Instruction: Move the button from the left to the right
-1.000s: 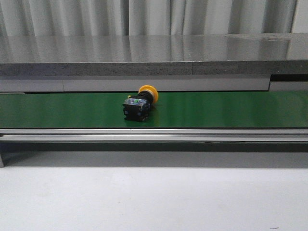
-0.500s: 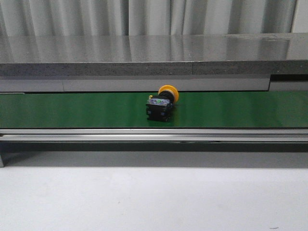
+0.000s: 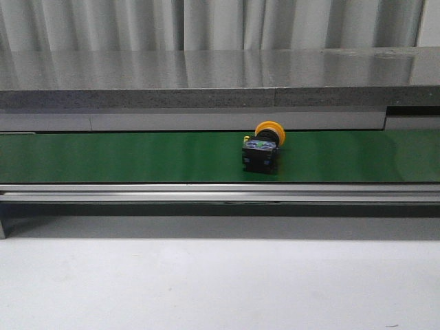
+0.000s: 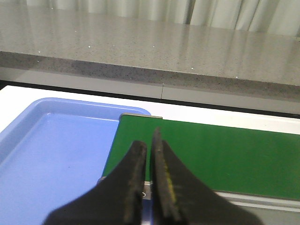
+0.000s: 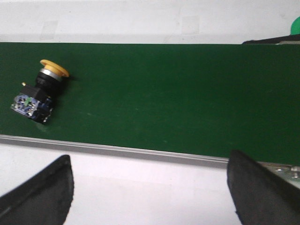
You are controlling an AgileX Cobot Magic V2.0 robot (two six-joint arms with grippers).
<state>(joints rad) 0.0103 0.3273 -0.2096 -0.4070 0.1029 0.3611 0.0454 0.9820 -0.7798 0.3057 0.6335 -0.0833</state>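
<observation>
On my left wrist view, the left fingers [image 4: 150, 164] are pressed together above the blue tray [image 4: 51, 140] at the green belt's [image 4: 211, 150] end. The button [image 3: 264, 147] lies on its side on the belt, just right of the middle. My right fingers [image 5: 150, 187] are spread wide, near the belt's front edge, holding nothing.

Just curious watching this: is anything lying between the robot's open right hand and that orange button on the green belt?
Nothing visible. In the right wrist view, the button lies on bare green belt, and the right hand hangs open above the belt's near edge.
</observation>
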